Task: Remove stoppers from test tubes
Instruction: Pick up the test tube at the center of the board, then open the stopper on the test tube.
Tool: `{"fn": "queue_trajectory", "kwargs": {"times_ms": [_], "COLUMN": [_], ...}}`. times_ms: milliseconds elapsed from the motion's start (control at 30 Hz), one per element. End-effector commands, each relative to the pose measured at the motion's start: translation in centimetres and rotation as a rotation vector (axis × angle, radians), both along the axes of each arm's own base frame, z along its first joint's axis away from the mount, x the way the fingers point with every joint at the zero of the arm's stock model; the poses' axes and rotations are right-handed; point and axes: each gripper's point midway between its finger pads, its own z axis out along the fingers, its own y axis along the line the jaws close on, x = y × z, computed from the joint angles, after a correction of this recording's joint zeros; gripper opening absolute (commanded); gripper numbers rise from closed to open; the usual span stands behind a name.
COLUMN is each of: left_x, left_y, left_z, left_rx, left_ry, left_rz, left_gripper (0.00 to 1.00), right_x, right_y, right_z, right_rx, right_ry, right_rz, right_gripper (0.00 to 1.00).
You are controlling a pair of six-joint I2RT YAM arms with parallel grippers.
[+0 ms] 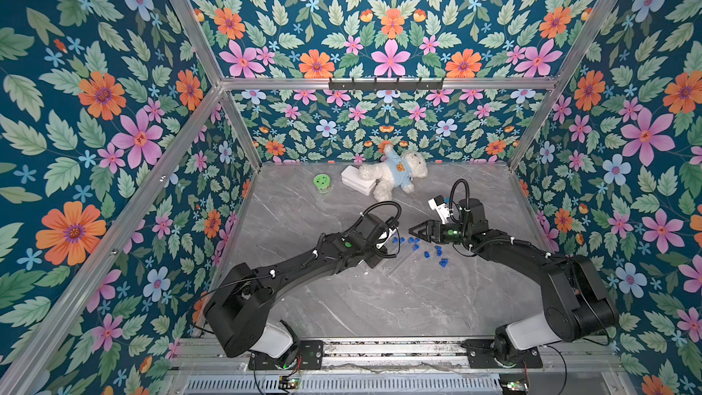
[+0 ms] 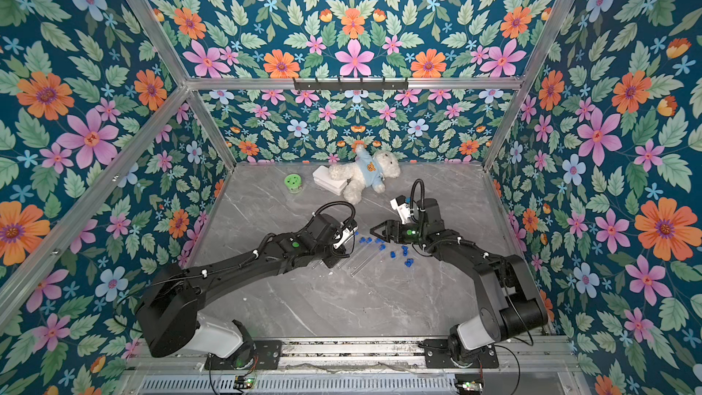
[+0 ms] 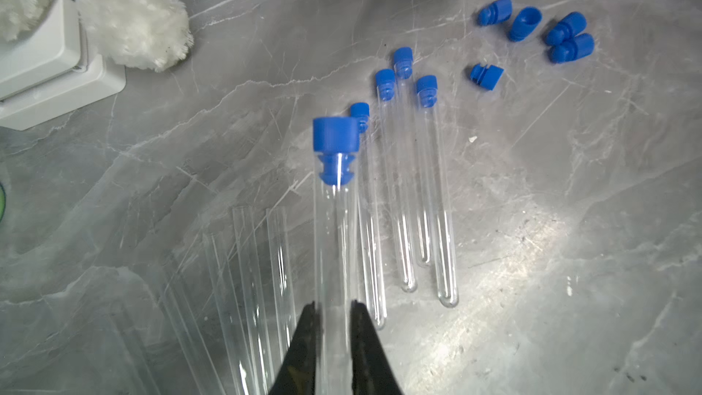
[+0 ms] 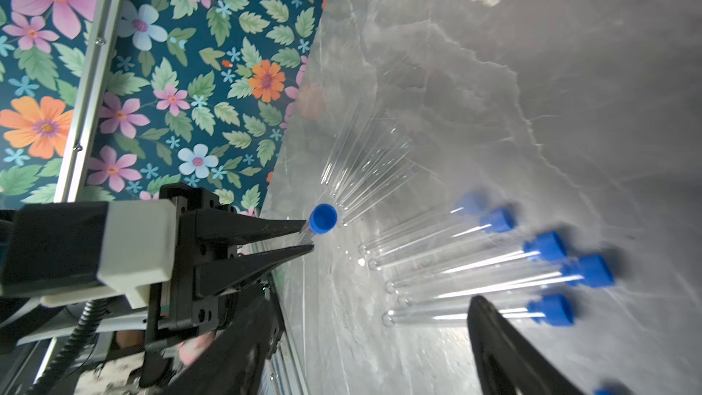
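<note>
While I watch this cell remotely, I record the left gripper (image 3: 332, 307) pinching a slim, clear test tube (image 3: 334, 241) well back from its ribbed blue stopper (image 3: 336, 146), which sits plugged in. Just beside that held tube, five capped tubes (image 3: 408, 191) lie flat on the veined grey marble top (image 3: 569, 222). On its other side lie bare open tubes (image 3: 247, 279). Beyond the held tube's stopper, stubby loose stoppers (image 3: 532, 32) lie scattered. The right gripper (image 1: 415, 234) stands spread near that stopper, holding nothing.

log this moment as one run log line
step: pulling stopper | left gripper: shut on test tube, held off table | right gripper: open, facing its stopper | loose stoppers: on table
</note>
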Motion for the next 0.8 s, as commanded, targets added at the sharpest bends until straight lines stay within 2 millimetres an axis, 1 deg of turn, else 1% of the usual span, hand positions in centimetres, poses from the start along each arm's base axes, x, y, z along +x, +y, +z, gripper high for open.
{"fn": "queue_trajectory", "kwargs": {"times_ms": [0, 100, 200, 433, 700, 767], "left_x": [-0.1, -0.3, -0.3, -0.7, -1.4, -1.5], "left_y": [-0.1, -0.3, -0.4, -1.3, -1.8, -1.8], "left_z": [0.3, 0.2, -0.2, -0.3, -0.6, -0.7], "left_rx": [-0.03, -0.036, -0.029, -0.04, -0.04, -0.039], "left_ry": [-0.009, -0.007, -0.002, 0.003, 0.008, 0.012], "left_rz": [0.017, 0.012, 0.01, -0.033, -0.061, -0.064], "left_gripper": [0.05, 0.05, 0.05, 0.05, 0.05, 0.06], "right_x": [-0.1, 0.2, 0.0, -0.1, -0.5, -0.6], "right_y": [1.3, 1.8, 2.4, 2.8, 3.4, 3.6], "right_z": [1.0, 0.6, 0.3, -0.8, -0.7, -0.7], "right_rx": [0.046, 0.042, 0.04, 0.033, 0.041, 0.041], "right_ry": [-0.032, -0.031, -0.029, 0.004, 0.004, 0.005], "right_rz": [0.077, 0.091, 0.114, 0.123, 0.144, 0.148], "right_gripper": [0.78, 0.77, 0.76, 0.66, 0.55, 0.53]}}
